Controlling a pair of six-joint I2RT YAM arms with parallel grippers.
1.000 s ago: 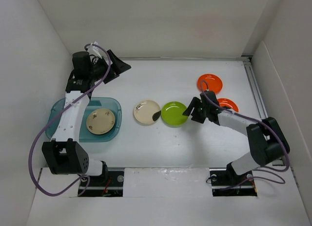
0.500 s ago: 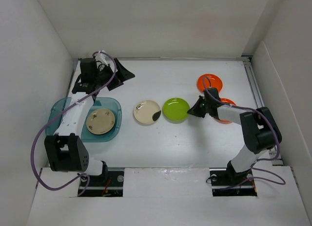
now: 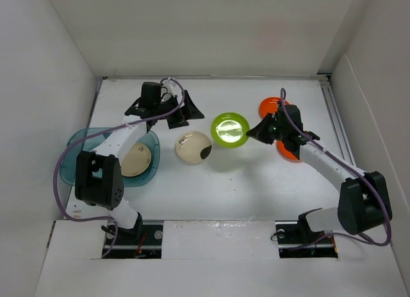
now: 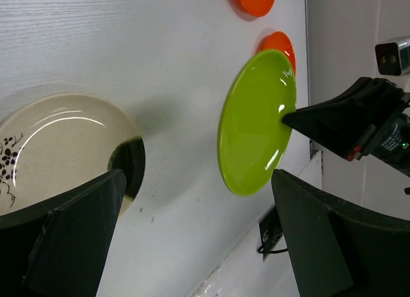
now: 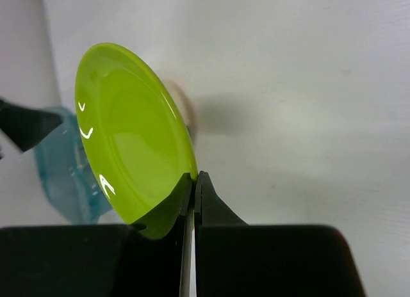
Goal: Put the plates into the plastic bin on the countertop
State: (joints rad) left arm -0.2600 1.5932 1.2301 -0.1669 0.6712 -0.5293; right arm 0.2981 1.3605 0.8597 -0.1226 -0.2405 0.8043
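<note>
We see the right gripper (image 3: 255, 132) clamped on the rim of the lime green plate (image 3: 230, 129), its two fingers pressed together on the edge nearest that arm. The plate hangs tilted above the countertop (image 3: 256, 188), clear of the white surface.

The left gripper (image 3: 184, 116) has its fingers spread wide apart and holds nothing. It hovers beyond the loose cream plate (image 3: 192, 146) and faces the green plate without touching it.

The plastic bin (image 3: 75, 143) sits at the left of the countertop. Inside it lies a second cream plate (image 3: 139, 161), partly hidden by the left arm. The loose cream plate rests flat on the countertop between the bin and the green plate. It has a dark patch at its right edge, and the left wrist view shows a small dark sprig pattern on it.

Two orange plates lie on the countertop at the right. The far one (image 3: 266, 106) and the near one (image 3: 286, 153) are both partly covered by the right arm.

The right arm's black housing carries some tiny print (image 4: 389, 143), too small for us to read.
</note>
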